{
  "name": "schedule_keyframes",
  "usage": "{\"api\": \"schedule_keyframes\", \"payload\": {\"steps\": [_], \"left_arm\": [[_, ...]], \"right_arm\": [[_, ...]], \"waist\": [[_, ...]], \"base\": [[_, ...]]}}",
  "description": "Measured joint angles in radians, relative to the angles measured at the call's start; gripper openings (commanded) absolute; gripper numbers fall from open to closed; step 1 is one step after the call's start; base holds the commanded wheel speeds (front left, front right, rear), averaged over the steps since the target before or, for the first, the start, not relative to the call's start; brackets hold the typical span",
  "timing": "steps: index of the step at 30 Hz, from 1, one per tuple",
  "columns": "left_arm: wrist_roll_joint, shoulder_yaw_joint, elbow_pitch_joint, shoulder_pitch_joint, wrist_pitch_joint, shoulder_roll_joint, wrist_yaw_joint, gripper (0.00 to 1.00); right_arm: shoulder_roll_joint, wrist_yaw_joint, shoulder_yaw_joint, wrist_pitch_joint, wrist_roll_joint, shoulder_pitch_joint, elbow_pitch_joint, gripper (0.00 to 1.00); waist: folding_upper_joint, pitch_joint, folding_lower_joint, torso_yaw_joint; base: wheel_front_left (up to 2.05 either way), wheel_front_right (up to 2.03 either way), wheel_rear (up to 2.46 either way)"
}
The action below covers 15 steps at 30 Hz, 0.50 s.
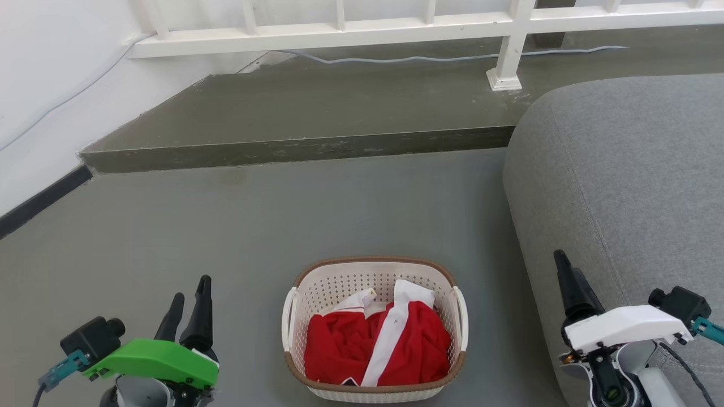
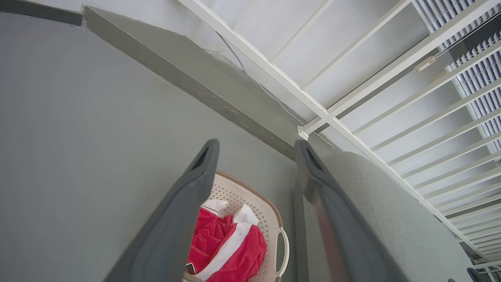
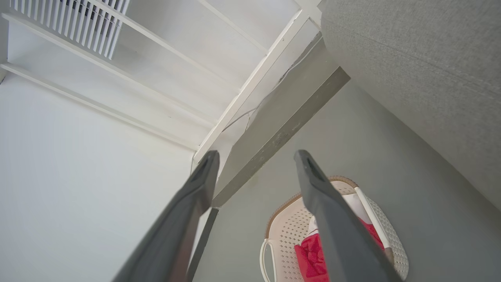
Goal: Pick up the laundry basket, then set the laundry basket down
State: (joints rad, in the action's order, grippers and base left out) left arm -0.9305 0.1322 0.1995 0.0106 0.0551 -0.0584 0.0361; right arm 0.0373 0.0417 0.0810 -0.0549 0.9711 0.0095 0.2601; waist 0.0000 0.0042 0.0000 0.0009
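The laundry basket (image 1: 374, 261) stands on the grey floor at the bottom middle of the head view, cream-white and perforated, with a brown rim and white loop handles on both sides. A red and white garment (image 1: 376, 342) lies inside it. My left gripper (image 1: 191, 289) hangs open to the basket's left, apart from it. My right gripper (image 1: 561, 261) is off to the basket's right, beside the sofa. In the left wrist view the open gripper (image 2: 257, 143) frames the basket (image 2: 238, 192) below. In the right wrist view the gripper (image 3: 256, 154) stands open to the side of the basket (image 3: 287, 235).
A grey sofa (image 1: 622, 186) rises close on the basket's right. Beyond the basket a raised dark step (image 1: 294, 150) crosses the floor, with a white railing (image 1: 509, 56) and a cable on it. A white wall (image 1: 39, 85) with a dark skirting runs along the left.
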Motion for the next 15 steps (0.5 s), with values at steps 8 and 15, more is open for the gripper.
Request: {"api": "schedule_keyframes", "payload": {"steps": [8, 15], "left_arm": [[0.145, 0.032, -0.014, -0.001, 0.027, -0.018, -0.021, 1.00], [0.237, 0.051, -0.020, -0.003, 0.044, -0.019, -0.042, 1.00]], "right_arm": [[0.003, -0.019, 0.040, -0.032, -0.129, 0.002, -0.006, 1.00], [0.004, -0.035, 0.068, -0.052, -0.221, 0.006, -0.012, 1.00]], "waist": [[0.0000, -0.002, 0.0000, -0.002], [0.0000, -0.005, 0.0000, -0.004]], "base": [[0.00, 0.00, 0.00], [0.00, 0.00, 0.00]]}}
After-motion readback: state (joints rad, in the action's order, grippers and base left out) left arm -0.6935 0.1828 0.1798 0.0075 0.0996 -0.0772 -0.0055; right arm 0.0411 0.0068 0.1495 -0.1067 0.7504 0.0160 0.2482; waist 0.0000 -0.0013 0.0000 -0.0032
